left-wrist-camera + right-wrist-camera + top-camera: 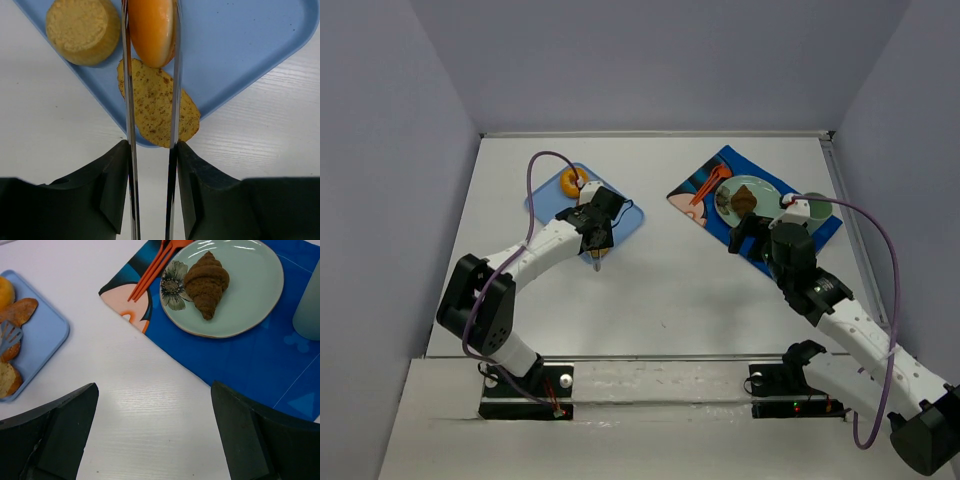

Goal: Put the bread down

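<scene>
Closing narrowly on a pair of thin metal tongs [129, 100], the left gripper [151, 150] is pointing them straight ahead over the near edge of a blue tray [240, 50]. The two blades are running out from between the black fingers and are flanking an orange bun [151, 30] near their tips, seemingly touching both of its sides; whether they are lifting it clear of the tray is not visible. The bun is sitting dead ahead of the hand, its longer side lying along the blades. Beneath them a flat speckled slice [155, 107] is lying on a slant, overhanging the tray's rim, and a round pale roll [80, 30] is resting to the left, clear of the blades. Further out, across bare table [670, 290], the right gripper [154, 387] is hovering with its fingers spread wide and holding nothing, near a cartoon mat [240, 365]. On that mat a pale plate [250, 285] is carrying a brown croissant [206, 282]. The left arm is plainly the one nearer the bun. If the plate is the target, which is a guess, the bun is facing a long sideways carry to the right, well away from the tray.
</scene>
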`<state>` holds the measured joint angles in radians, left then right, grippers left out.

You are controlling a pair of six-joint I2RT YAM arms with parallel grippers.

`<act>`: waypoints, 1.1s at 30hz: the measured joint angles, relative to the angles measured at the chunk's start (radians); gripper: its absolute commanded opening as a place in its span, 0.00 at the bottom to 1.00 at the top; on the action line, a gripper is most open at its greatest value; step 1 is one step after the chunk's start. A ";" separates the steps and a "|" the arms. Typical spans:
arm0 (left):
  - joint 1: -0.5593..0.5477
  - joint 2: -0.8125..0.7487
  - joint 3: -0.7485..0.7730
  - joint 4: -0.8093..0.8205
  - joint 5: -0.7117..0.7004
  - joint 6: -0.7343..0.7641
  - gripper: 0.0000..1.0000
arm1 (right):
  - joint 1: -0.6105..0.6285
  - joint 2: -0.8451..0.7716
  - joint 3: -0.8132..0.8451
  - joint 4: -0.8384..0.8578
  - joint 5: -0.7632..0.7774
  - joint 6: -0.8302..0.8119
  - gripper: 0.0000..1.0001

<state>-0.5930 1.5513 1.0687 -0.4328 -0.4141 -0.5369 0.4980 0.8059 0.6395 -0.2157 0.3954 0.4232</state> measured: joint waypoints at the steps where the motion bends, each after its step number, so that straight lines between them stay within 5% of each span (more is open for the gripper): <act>1: 0.000 -0.001 0.001 -0.004 0.000 0.000 0.27 | 0.000 0.000 0.000 0.000 0.000 0.000 1.00; 9: -0.048 -0.040 0.050 0.007 0.011 0.025 0.30 | 0.000 -0.007 -0.002 0.000 0.000 0.000 1.00; 15: -0.121 -0.060 0.119 0.193 0.160 0.116 0.31 | 0.000 -0.054 -0.007 0.003 0.002 0.013 1.00; 24: -0.169 0.322 0.525 0.332 0.404 0.211 0.28 | 0.000 -0.122 -0.034 0.007 0.023 0.022 1.00; 33: -0.213 0.499 0.630 0.267 0.516 0.239 0.29 | 0.000 -0.143 -0.035 0.008 0.035 0.023 1.00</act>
<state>-0.8059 2.0502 1.6985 -0.1654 0.1017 -0.2977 0.4980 0.6632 0.6048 -0.2081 0.4301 0.4461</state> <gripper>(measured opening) 0.467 0.996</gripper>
